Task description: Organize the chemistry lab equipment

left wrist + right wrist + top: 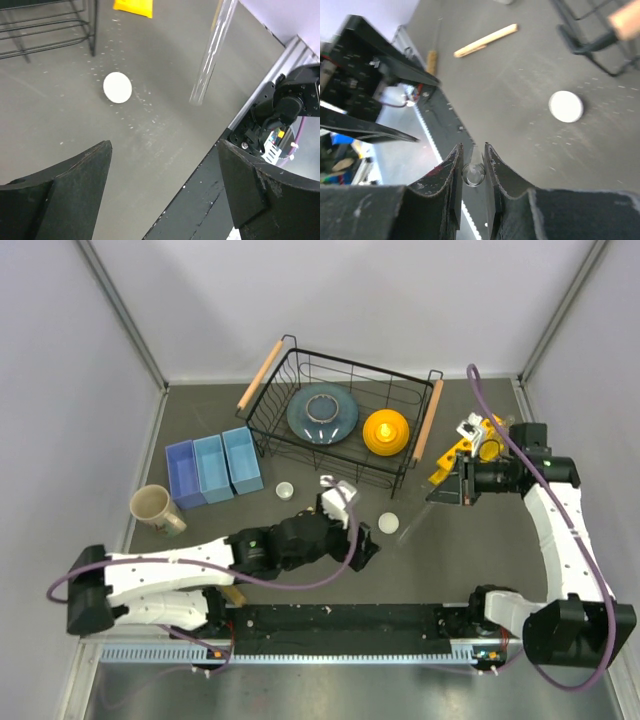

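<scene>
Early days: right gripper (472, 150) pinches one tube (473, 175) just beside the rack (460, 450), not slotted yet. Left gripper (165, 150) hangs wide, empty. White pieces (388, 523) and stick (485, 41) lie loose on the table (480, 560).

left end effector (164, 152): jaws wide | right end effector (473, 150): jaws pinched close

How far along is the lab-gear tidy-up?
Early. Done: nothing clearly; the yellow rack is too hidden to tell whether it holds tubes. In hand: right end effector shut on a clear tube; left end effector open, empty. Left: two white round pieces and wooden stick loose on the table.
</scene>
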Controlling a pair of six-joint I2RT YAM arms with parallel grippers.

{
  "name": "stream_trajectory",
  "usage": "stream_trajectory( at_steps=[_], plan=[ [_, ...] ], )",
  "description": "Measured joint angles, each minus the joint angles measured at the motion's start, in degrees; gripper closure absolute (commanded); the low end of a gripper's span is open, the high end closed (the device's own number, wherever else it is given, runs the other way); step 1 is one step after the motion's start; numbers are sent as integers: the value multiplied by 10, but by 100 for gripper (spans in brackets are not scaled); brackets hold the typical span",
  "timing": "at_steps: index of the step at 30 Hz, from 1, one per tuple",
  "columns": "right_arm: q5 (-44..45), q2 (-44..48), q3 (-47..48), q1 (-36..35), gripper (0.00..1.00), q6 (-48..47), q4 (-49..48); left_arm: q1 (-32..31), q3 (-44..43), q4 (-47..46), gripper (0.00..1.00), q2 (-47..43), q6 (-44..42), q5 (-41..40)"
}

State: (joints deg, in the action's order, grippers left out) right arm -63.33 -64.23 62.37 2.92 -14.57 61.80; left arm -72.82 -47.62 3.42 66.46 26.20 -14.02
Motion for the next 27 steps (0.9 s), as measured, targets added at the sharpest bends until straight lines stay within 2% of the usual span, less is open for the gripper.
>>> stream_trajectory(
  at_steps=[7, 14, 20, 27],
  plan=[
    [110, 24, 1, 63, 87, -29, -29, 29, 93, 34, 1, -131, 45, -70],
    [241, 37, 10, 68, 87, -39, -110, 50, 203, 92, 1, -214, 124, -112],
    [301, 17, 41, 68, 87, -38, -176, 65, 228, 108, 1, -247, 162, -127],
    [337, -24, 45, 68, 87, -38, -224, 77, 228, 108, 1, -236, 179, -129]
  ],
)
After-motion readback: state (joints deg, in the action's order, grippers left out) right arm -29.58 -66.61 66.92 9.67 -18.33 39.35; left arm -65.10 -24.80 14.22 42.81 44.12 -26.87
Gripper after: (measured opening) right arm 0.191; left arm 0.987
